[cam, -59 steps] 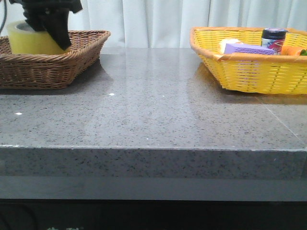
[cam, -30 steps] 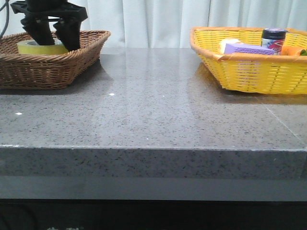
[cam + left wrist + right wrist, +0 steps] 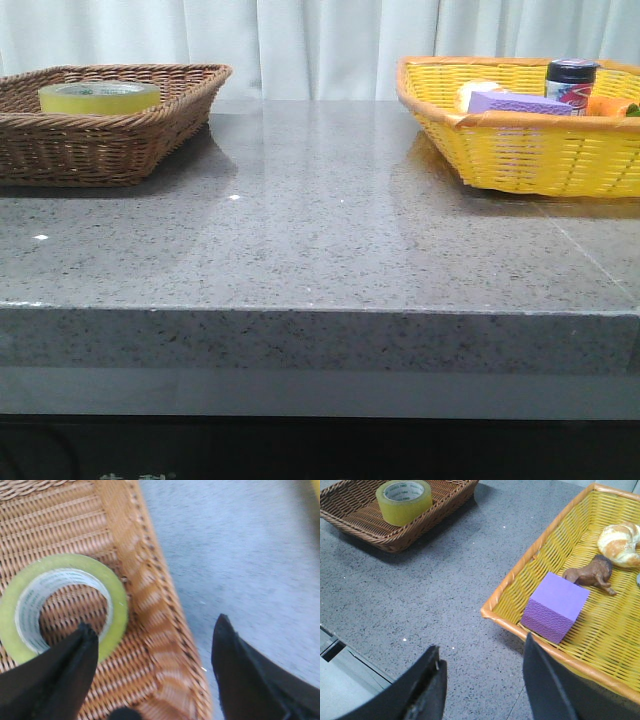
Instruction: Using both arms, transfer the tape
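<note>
The wide roll of translucent yellow packing tape (image 3: 99, 97) lies flat inside the brown wicker basket (image 3: 150, 140) at the left of the grey speckled tabletop (image 3: 320, 230), so the transfer looks finished, judging by how things lie. The left pincer (image 3: 152, 650) hangs above the basket's rim, spread wide and empty. The right pincer (image 3: 482, 680), also agape and holding nothing, hovers near the yellow woven basket (image 3: 540, 555) with its purple block (image 3: 555, 606).

- Two baskets: one brown (image 3: 110, 140) at far left, one yellow (image 3: 520, 150) at far right
- One tape (image 3: 99, 97)
- One purple block (image 3: 555, 606)
- One jar (image 3: 571, 85)
- One croissant (image 3: 620, 537)
- One toy lion (image 3: 592, 573)
- Two grippers: left (image 3: 155, 667), right (image 3: 482, 682)
</note>
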